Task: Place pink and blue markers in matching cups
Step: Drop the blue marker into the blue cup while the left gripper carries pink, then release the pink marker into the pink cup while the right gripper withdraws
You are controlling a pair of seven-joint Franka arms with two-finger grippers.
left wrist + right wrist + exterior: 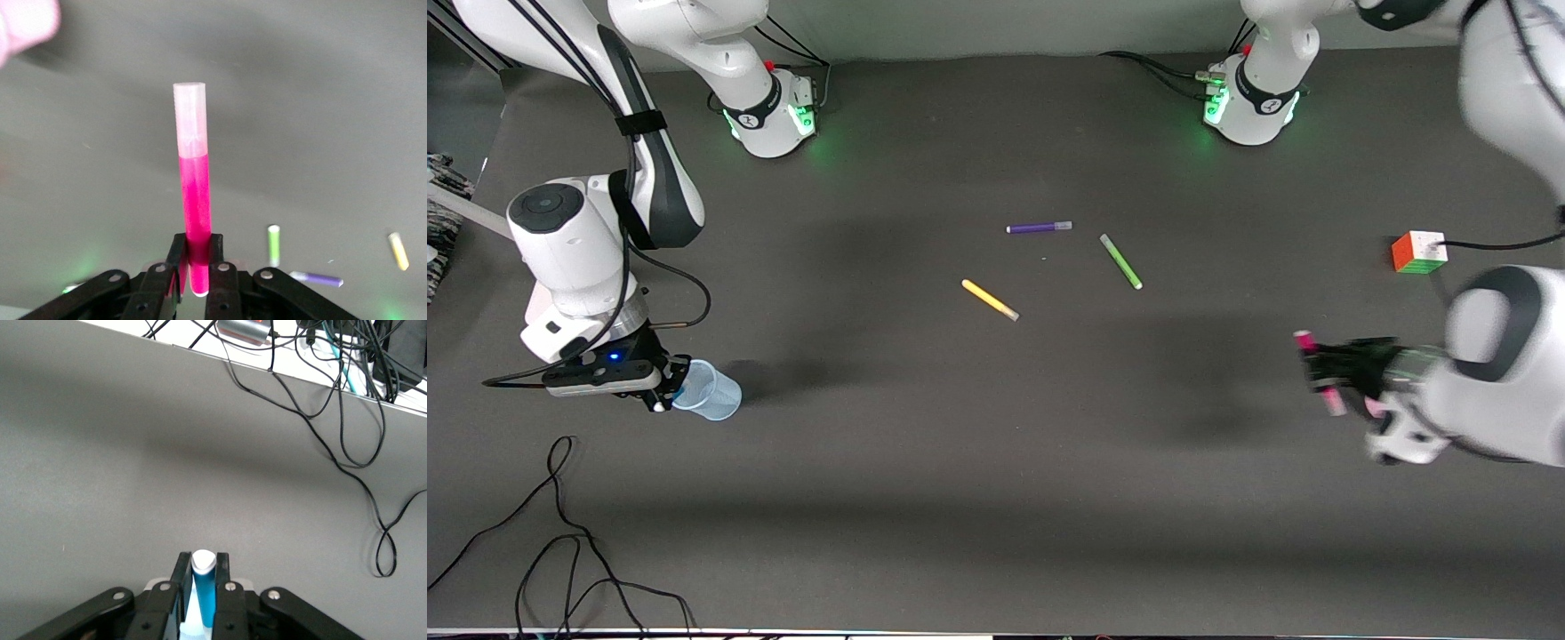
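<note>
My left gripper [1320,372] is shut on the magenta-pink marker [1319,373], holding it in the air at the left arm's end of the table. In the left wrist view the fingers [215,245] clamp the marker [195,187] near its end, pale cap pointing away. A pale pink blur [23,23] in that view's corner may be the pink cup. My right gripper [656,391] is at the mouth of the pale blue cup [710,393]. It is shut on the blue marker [203,587], white tip showing, with the cup [189,623] just under the fingers.
A purple marker [1039,228], a green marker [1120,260] and a yellow marker [990,300] lie mid-table. A colour cube [1420,252] sits near the left arm's end. Loose black cables [560,533] lie nearer the front camera, at the right arm's end.
</note>
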